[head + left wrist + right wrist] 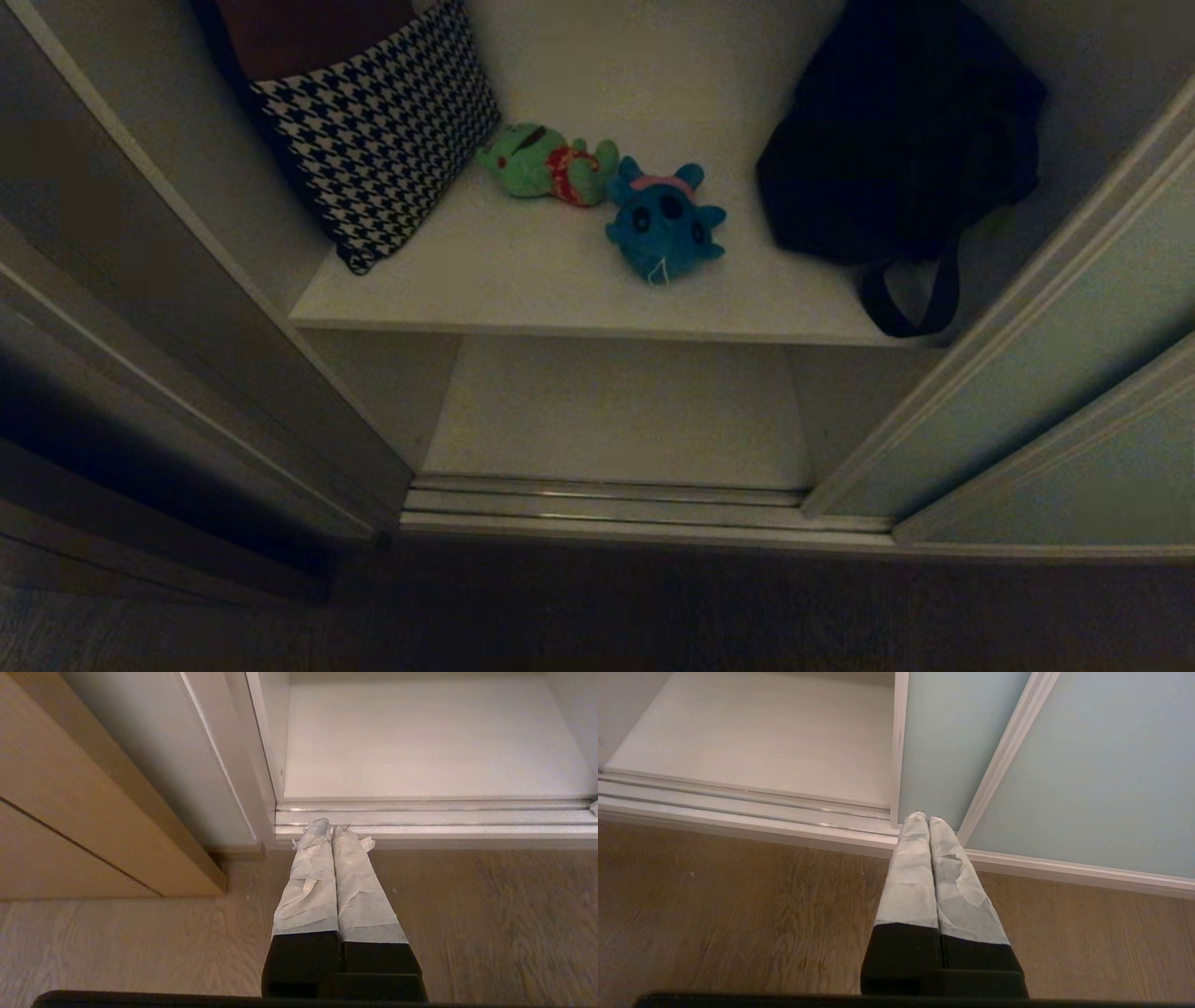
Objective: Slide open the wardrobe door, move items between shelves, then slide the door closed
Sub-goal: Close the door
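Observation:
The wardrobe stands open. On the upper shelf (pixel 523 280) lie a green plush toy (pixel 546 165) with a red patch and, beside it, a blue plush toy (pixel 665 224) with a pink top. The lower shelf (pixel 616 411) below is bare. The pale grey-green sliding door (pixel 1055 364) is slid to the right. Neither arm shows in the head view. My left gripper (pixel 331 827) is shut and empty, low over the floor in front of the door track (pixel 434 823). My right gripper (pixel 923 818) is shut and empty, near the door's (pixel 1087 765) bottom edge.
A black-and-white houndstooth cushion (pixel 383 131) leans at the upper shelf's left. A black strapped bag (pixel 896 140) sits at its right, its strap hanging over the edge. A brown wooden frame (pixel 70 812) flanks the wardrobe on the left. Wood floor (pixel 597 616) lies in front.

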Tool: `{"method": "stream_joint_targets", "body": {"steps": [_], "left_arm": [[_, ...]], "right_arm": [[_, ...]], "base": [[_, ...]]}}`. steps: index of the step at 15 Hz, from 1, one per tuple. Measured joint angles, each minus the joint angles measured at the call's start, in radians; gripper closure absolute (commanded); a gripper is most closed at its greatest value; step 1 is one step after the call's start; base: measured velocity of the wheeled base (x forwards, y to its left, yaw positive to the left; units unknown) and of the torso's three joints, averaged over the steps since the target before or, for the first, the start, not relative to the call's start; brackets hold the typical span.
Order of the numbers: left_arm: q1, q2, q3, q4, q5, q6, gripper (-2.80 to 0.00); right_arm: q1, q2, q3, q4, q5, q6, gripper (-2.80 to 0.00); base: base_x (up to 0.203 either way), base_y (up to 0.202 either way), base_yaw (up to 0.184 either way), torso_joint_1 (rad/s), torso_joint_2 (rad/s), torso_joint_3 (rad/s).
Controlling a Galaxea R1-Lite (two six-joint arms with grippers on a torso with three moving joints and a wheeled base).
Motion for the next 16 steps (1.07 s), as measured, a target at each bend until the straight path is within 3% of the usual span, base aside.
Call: {"method": "stream_joint_targets", "body": {"steps": [16], "left_arm": [[0.000,0.001,0.004,0.005,0.013,0.005,0.00]], "right_arm": [[0.000,0.000,0.000,0.000,0.000,0.000,0.00]], "base": [[0.000,0.000,0.000,0.000,0.00,0.000]]}}
